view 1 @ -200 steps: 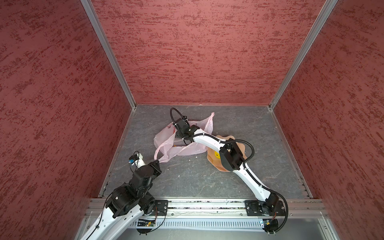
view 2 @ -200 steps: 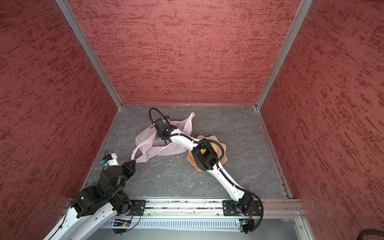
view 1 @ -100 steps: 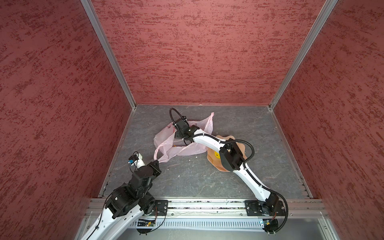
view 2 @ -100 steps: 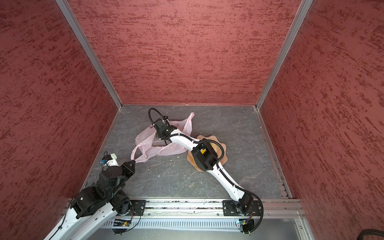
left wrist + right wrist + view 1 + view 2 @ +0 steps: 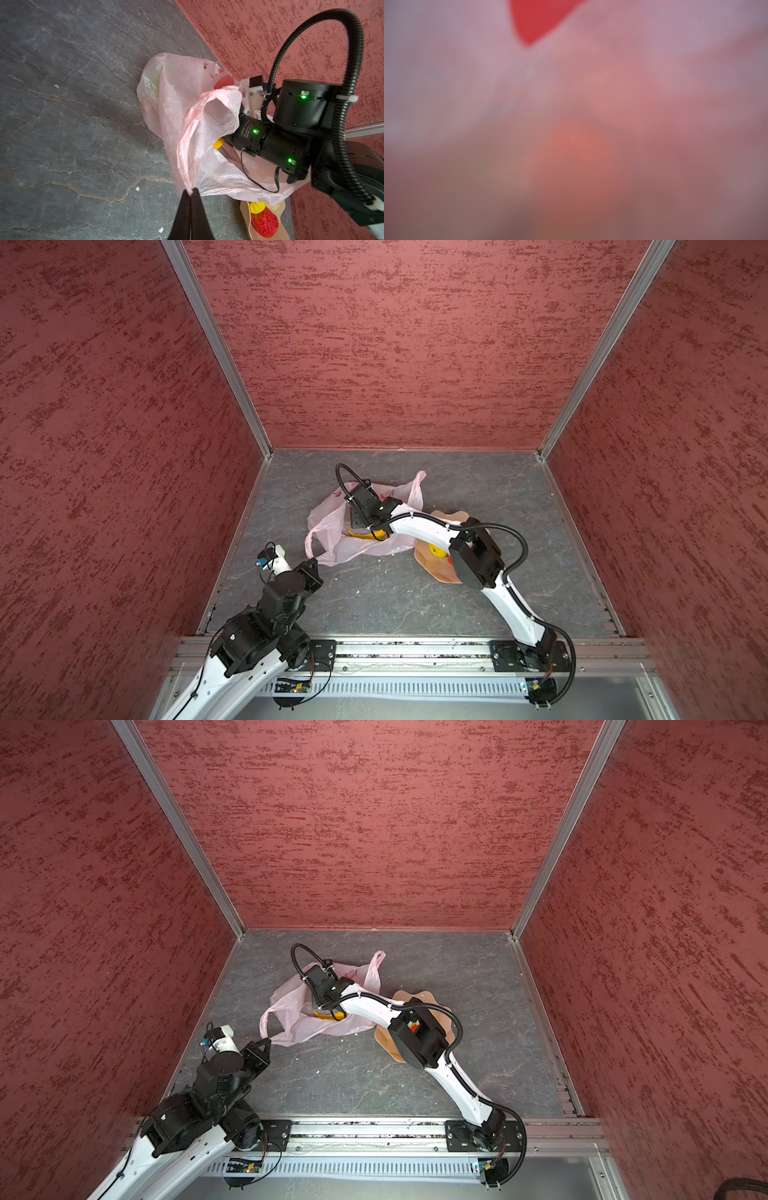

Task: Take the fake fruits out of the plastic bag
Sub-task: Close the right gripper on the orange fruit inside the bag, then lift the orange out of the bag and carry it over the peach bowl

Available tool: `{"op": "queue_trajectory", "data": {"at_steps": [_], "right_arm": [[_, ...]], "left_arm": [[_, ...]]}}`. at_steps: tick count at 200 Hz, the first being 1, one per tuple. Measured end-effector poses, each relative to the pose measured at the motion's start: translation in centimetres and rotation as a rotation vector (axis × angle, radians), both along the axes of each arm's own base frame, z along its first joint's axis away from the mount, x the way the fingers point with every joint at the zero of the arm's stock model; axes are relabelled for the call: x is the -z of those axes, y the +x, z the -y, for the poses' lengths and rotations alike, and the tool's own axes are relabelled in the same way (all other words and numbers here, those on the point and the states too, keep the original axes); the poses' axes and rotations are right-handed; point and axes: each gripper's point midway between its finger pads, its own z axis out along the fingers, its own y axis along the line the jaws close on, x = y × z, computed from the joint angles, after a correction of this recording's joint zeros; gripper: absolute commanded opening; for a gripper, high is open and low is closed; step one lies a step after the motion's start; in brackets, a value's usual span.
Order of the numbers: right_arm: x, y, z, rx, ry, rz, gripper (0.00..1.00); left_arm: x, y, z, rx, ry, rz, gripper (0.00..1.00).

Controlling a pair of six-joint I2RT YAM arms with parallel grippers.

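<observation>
Now left claw [image 5: 190, 190] newly pinches — plastic bag [image 5: 182, 93].

My peach wavy-edged dish [image 5: 451, 516] lies flat on the grey, stone-veined floor [image 5: 478, 489]; only parts of its scalloped rim show in both top views. A few white crumbs [image 5: 358, 592] dot the floor nearer the front than the dish. Behind the dish rises my back wall [image 5: 399, 344], red and rough-textured. Matching side walls stand well apart from the dish on either hand. Aluminium posts [image 5: 217, 348] mark the rear corners beyond it. An aluminium rail [image 5: 415, 651] runs along the floor's edge well in front of the dish.
</observation>
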Motion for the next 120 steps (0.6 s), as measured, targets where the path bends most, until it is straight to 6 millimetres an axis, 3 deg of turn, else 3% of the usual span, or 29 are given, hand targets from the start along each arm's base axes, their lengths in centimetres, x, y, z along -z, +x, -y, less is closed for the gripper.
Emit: {"op": "queue_trajectory", "data": {"at_steps": [50,120], "right_arm": [[-3.8,-2.3,0.7,-0.038,0.030,0.030,0.30],[-7.1,-4.8,2.0,-0.089,0.059,0.052,0.30]], "left_arm": [[-0.6,0.3,0.2,0.012,0.002,0.027,0.00],[-0.9,0.3,0.1,0.013,0.019,0.038,0.00]]}}
